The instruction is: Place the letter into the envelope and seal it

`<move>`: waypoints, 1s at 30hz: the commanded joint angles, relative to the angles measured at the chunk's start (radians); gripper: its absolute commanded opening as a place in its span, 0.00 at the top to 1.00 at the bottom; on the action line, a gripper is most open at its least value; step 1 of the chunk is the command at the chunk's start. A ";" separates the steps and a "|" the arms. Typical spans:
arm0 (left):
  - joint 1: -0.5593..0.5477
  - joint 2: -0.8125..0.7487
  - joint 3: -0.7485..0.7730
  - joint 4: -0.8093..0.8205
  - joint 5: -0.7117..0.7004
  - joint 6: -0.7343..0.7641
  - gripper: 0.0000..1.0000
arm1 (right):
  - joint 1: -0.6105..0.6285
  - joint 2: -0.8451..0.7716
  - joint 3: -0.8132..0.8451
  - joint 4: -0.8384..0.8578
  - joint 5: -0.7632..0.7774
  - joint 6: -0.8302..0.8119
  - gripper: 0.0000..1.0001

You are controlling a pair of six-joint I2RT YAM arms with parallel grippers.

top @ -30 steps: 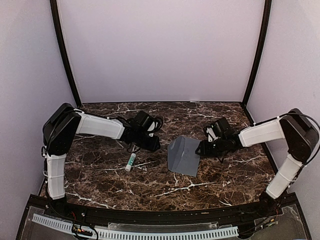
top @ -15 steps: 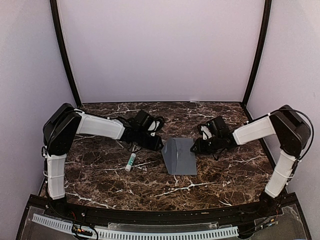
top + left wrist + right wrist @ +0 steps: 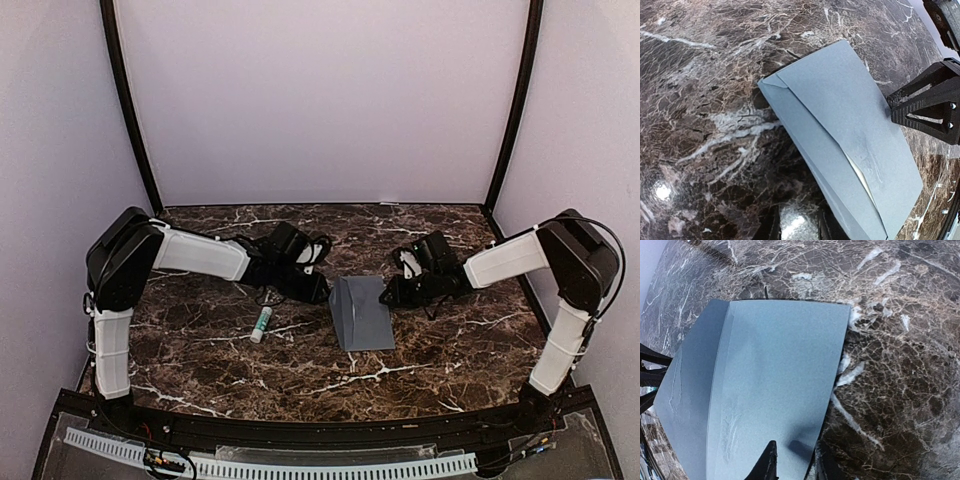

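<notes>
The slate-grey envelope (image 3: 362,315) lies flat on the marble table between my two grippers, its flap sticking up on the left. It also shows in the left wrist view (image 3: 850,110) and the right wrist view (image 3: 770,375). Of the cream letter only a thin sliver (image 3: 858,172) shows at the flap's edge; the rest is inside. My left gripper (image 3: 320,291) is part open and empty, its tips (image 3: 796,227) over bare table at the envelope's left edge. My right gripper (image 3: 388,296) is part open, its tips (image 3: 795,462) straddling the envelope's right edge just above it, one finger over the paper.
A white glue stick (image 3: 262,322) lies on the table left of the envelope, below my left arm. The table (image 3: 450,350) is dark brown marble, closed in by pale walls at the back and on both sides.
The envelope has slid left and its raised part still stands up. My right gripper has moved left with it. My left gripper has edged right to the envelope's left edge.
</notes>
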 commanded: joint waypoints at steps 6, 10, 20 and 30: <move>-0.033 0.021 0.086 -0.001 0.051 -0.010 0.75 | -0.002 0.038 0.005 -0.055 0.022 -0.022 0.76; -0.048 0.059 0.123 -0.001 0.060 -0.019 0.75 | -0.002 0.040 0.002 -0.050 0.019 -0.026 0.77; -0.085 0.169 0.230 -0.045 0.043 -0.026 0.77 | -0.002 0.042 -0.003 -0.036 0.012 -0.033 0.77; -0.113 0.217 0.261 -0.102 -0.081 -0.017 0.91 | -0.001 -0.025 -0.016 -0.017 -0.007 -0.035 0.81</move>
